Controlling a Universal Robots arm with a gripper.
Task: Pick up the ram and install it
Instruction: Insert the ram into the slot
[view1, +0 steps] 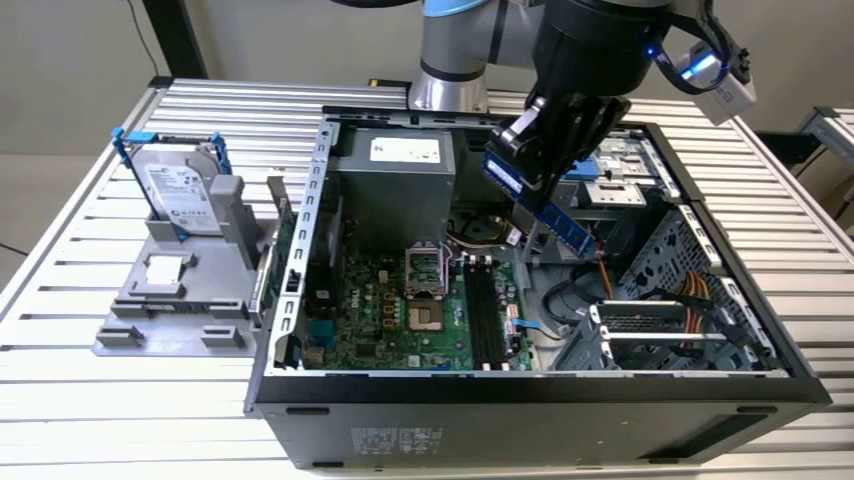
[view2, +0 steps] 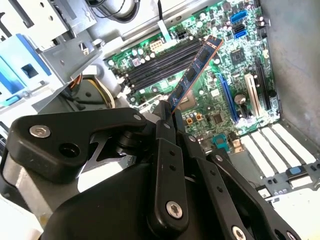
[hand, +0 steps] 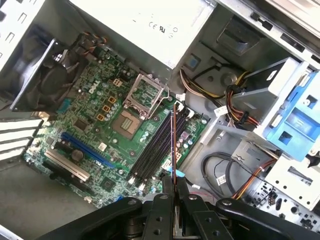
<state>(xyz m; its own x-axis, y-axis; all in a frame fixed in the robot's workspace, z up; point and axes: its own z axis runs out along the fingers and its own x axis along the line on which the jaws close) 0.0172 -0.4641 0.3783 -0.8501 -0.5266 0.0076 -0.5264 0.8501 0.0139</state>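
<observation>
My gripper (view1: 531, 180) is shut on the ram (view1: 567, 228), a thin dark blue stick that it holds tilted above the open computer case (view1: 534, 385). In the second wrist view the ram (view2: 192, 75) sticks out from between the black fingers (view2: 165, 132) and points at the black memory slots (view2: 160, 62) on the green motherboard (view2: 240, 65). The first wrist view shows the ram (hand: 173, 145) edge-on, turned at an angle to the slots (hand: 152, 150) and still above them. In the exterior view the slots (view1: 487, 315) lie lower, towards the case's front.
On the exterior view's left, a silver hard drive with blue handles (view1: 180, 190) stands on a grey fixture (view1: 174, 300). Inside the case are the grey power supply (view1: 394, 175), the processor socket (view1: 420, 270), a blue drive bracket (hand: 295, 120) and loose cables (view1: 694, 300).
</observation>
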